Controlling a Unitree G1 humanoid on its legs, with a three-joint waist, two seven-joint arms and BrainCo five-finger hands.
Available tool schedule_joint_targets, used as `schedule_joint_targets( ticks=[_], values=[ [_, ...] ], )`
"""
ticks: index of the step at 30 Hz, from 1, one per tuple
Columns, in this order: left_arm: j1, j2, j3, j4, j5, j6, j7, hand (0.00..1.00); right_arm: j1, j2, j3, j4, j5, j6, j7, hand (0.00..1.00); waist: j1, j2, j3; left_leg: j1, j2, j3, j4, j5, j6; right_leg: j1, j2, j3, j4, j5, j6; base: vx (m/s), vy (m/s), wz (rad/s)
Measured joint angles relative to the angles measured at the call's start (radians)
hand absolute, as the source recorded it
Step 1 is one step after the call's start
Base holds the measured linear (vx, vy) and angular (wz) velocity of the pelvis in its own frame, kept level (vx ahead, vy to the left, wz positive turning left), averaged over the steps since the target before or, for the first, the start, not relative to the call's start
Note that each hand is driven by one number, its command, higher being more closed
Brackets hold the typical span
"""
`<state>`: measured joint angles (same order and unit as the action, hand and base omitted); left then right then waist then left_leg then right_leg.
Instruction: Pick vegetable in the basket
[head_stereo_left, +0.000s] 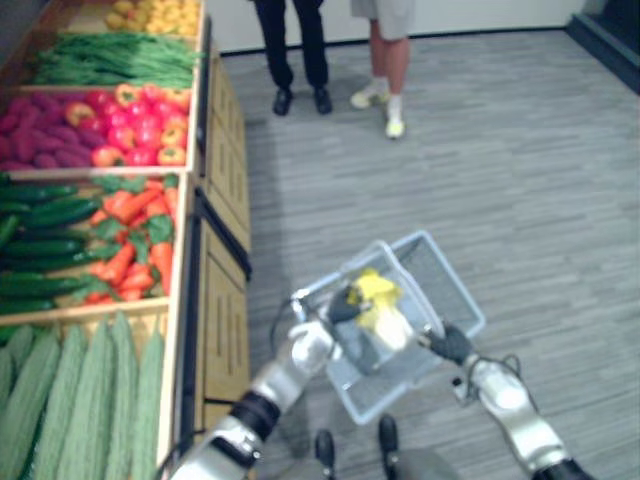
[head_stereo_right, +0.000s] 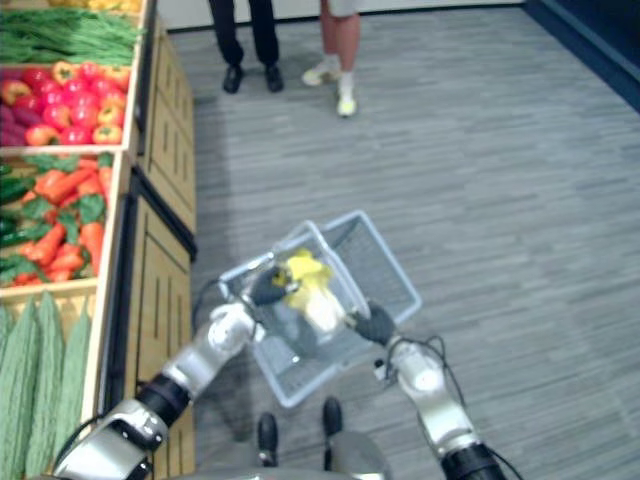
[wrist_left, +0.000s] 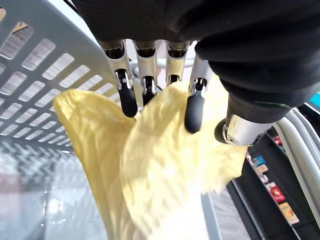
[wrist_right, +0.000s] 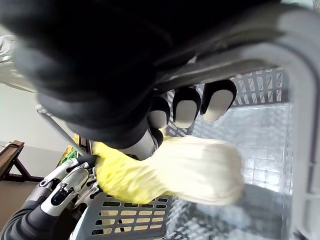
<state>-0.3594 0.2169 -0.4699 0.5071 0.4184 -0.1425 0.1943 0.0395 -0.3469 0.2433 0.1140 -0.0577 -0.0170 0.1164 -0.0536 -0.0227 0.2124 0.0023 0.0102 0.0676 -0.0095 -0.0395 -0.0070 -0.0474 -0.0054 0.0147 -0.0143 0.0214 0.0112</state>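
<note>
Left wrist view gives you the left robot hand (wrist_left: 127, 95) with its fingers curled into the yellow leafy end of the cabbage (wrist_left: 150, 165), inside the walls of the basket (wrist_left: 45, 75). The pale stem end points down toward the basket's floor; whether it touches is unclear. Your right robot hand (wrist_right: 187, 107) is wrapped round the basket's grey edge and carries it over the floor, right of the produce stand (head_stereo_left: 190, 300), with two people (head_stereo_left: 300, 60) standing far off. Soft leaves are a poor hold and may tear or slip. A high release could jolt the basket, which looks tilted on its one-handed grip.
</note>
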Motion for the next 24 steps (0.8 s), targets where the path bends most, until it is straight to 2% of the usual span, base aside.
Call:
schedule_joint_targets(
  ticks=[7, 9, 11, 12, 14, 15, 16, 17, 19, 20, 21, 23, 24],
  values=[
    [0.019, -0.012, 0.030, 0.037, 0.021, 0.002, 0.007, 0.00, 0.053, 0.055, -0.043, 0.005, 0.000, 0.002, -0.012, 1.00, -0.001, 0.001, 0.000, 0.001, 0.001, 0.002, 0.001, 0.002, -0.004, 0.001, 0.000, -0.005, 0.003, -0.004, -0.003, 0.02, 0.001, 0.01],
    [0.045, -0.018, 0.070, 0.037, 0.020, 0.001, 0.014, 0.00, 0.061, 0.071, -0.048, 0.021, 0.000, 0.002, -0.031, 1.00, -0.002, 0.005, 0.007, -0.003, 0.007, 0.010, 0.060, -0.029, -0.022, 0.013, 0.003, 0.000, 0.023, -0.025, -0.010, 0.00, -0.017, -0.06],
    [0.097, -0.022, 0.112, 0.036, 0.015, -0.002, 0.022, 0.00, 0.088, 0.082, -0.047, 0.026, 0.000, 0.004, -0.043, 1.00, 0.003, 0.018, 0.029, -0.030, 0.034, 0.034, 0.249, -0.115, -0.076, 0.047, 0.015, 0.011, 0.060, -0.081, -0.023, -0.03, -0.036, -0.11],
    [0.110, -0.024, 0.124, 0.035, 0.014, -0.002, 0.022, 0.00, 0.091, 0.082, -0.046, 0.030, -0.001, 0.004, -0.043, 1.00, 0.003, 0.020, 0.032, -0.049, 0.041, 0.040, 0.307, -0.125, -0.092, 0.054, 0.018, 0.015, 0.064, -0.088, -0.029, -0.04, -0.041, -0.14],
    [0.145, -0.043, 0.164, 0.020, -0.019, 0.000, 0.024, 0.00, 0.092, 0.076, -0.053, 0.044, -0.004, 0.005, -0.049, 1.00, 0.004, 0.027, 0.057, -0.145, 0.058, 0.056, 0.523, -0.098, -0.107, 0.096, 0.013, 0.029, 0.017, -0.095, -0.036, 0.01, -0.021, -0.13],
    [0.164, -0.052, 0.191, 0.008, -0.026, -0.002, 0.028, 0.00, 0.085, 0.084, -0.066, 0.053, -0.006, 0.006, -0.061, 1.00, 0.007, 0.024, 0.071, -0.202, 0.053, 0.061, 0.593, -0.093, -0.102, 0.110, -0.003, 0.044, 0.004, -0.094, -0.037, 0.07, 0.013, -0.23],
    [0.170, -0.054, 0.198, 0.003, -0.026, -0.002, 0.028, 0.00, 0.080, 0.091, -0.070, 0.058, -0.009, 0.007, -0.067, 1.00, 0.010, 0.026, 0.078, -0.213, 0.052, 0.061, 0.598, -0.107, -0.098, 0.108, -0.009, 0.047, 0.009, -0.093, -0.041, 0.08, 0.030, -0.21],
    [0.187, -0.058, 0.215, -0.011, -0.034, 0.000, 0.032, 0.00, 0.077, 0.094, -0.090, 0.062, -0.013, 0.023, -0.082, 1.00, 0.010, 0.027, 0.098, -0.234, 0.050, 0.061, 0.560, -0.132, -0.103, 0.107, -0.020, 0.049, 0.020, -0.094, -0.043, 0.06, 0.040, -0.10],
    [0.231, -0.058, 0.252, -0.039, -0.068, 0.001, 0.039, 0.00, 0.076, 0.114, -0.144, 0.080, -0.013, 0.033, -0.118, 1.00, 0.018, 0.042, 0.101, -0.249, 0.047, 0.061, 0.419, -0.122, -0.109, 0.106, -0.032, 0.051, 0.016, -0.094, -0.042, 0.10, 0.089, -0.09],
    [0.255, -0.058, 0.279, -0.053, -0.090, 0.002, 0.041, 0.00, 0.074, 0.121, -0.190, 0.101, -0.012, 0.034, -0.146, 1.00, 0.031, 0.039, 0.107, -0.252, 0.046, 0.066, 0.307, -0.081, -0.109, 0.105, -0.038, 0.051, 0.012, -0.100, -0.034, 0.19, 0.151, -0.06],
    [0.279, -0.057, 0.304, -0.066, -0.104, 0.002, 0.046, 0.00, 0.072, 0.126, -0.213, 0.112, -0.013, 0.040, -0.178, 1.00, 0.038, 0.067, 0.103, -0.245, 0.055, 0.089, 0.195, -0.037, -0.114, 0.111, -0.036, 0.048, 0.010, -0.110, -0.018, 0.22, 0.168, -0.02],
    [0.321, -0.057, 0.331, -0.079, -0.124, 0.002, 0.051, 0.00, 0.061, 0.117, -0.240, 0.131, -0.020, 0.044, -0.208, 1.00, 0.046, 0.098, 0.102, -0.220, 0.074, 0.127, 0.098, 0.000, -0.097, 0.129, -0.026, 0.048, 0.020, -0.137, 0.006, 0.28, 0.188, -0.06],
    [0.333, -0.057, 0.341, -0.081, -0.132, 0.002, 0.053, 0.00, 0.057, 0.119, -0.240, 0.139, -0.020, 0.050, -0.218, 1.00, 0.058, 0.096, 0.102, -0.205, 0.072, 0.145, 0.099, 0.029, -0.083, 0.134, -0.032, 0.055, 0.031, -0.152, 0.014, 0.37, 0.235, -0.23]
  ],
)
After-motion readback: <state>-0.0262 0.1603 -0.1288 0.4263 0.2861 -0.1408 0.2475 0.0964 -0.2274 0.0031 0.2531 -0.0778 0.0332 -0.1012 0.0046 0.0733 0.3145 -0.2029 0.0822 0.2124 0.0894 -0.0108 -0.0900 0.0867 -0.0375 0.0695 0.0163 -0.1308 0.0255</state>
